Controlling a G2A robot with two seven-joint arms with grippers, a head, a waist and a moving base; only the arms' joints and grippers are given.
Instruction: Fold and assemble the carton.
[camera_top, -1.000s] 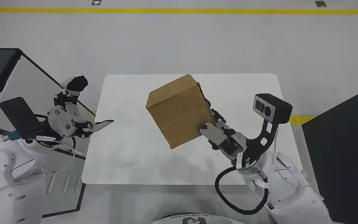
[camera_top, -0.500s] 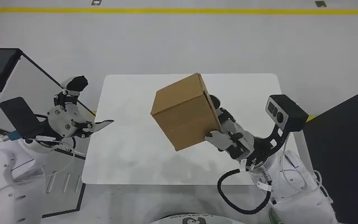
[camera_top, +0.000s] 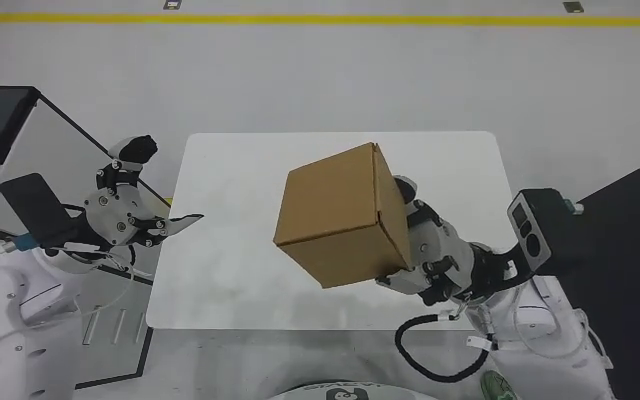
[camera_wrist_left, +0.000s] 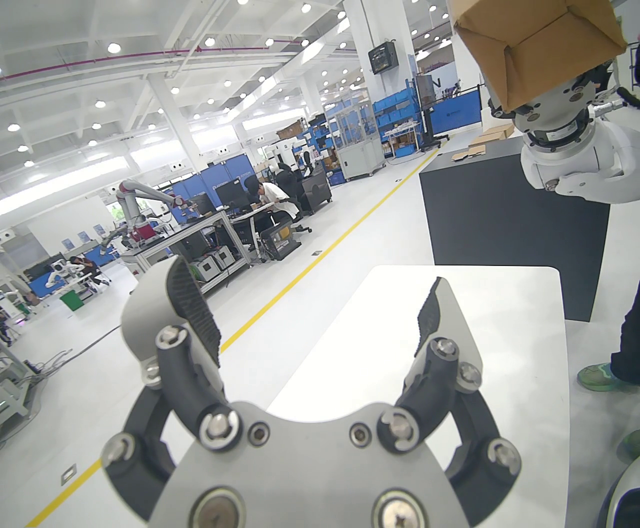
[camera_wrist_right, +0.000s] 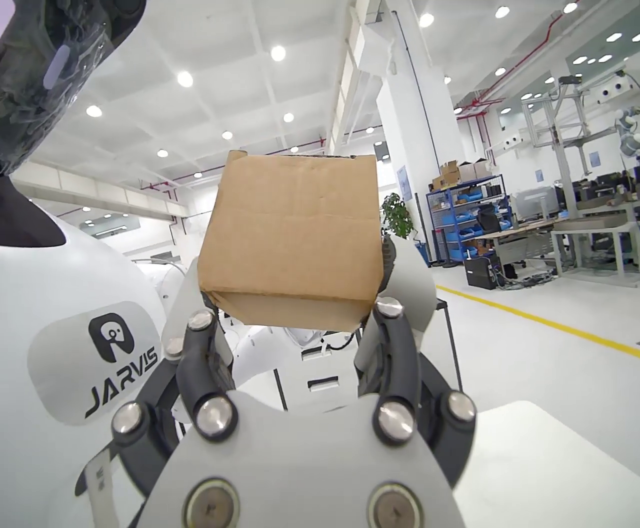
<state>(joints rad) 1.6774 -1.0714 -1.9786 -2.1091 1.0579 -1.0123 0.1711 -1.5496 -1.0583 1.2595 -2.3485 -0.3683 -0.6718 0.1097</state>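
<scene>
While the right hand (camera_wrist_right: 296, 300) clamps the carton (camera_top: 340, 215) tilted above the bench (camera_top: 230, 280), likely to present its flaps, the left hand (camera_wrist_left: 307, 285) sits beside the bench, fingers apart.

top camera down over table (camera_top: 230, 200); both wrist cameras toward carton (camera_top: 335, 210)

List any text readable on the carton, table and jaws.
On the carton: no print on the faces shown.
On the table: none.
On the left gripper, jaws open: none.
On the right gripper, jaws shut on the carton: none.
On the wrist label behind the right gripper: print too small to read.
On the floor tags: too small to read.
</scene>
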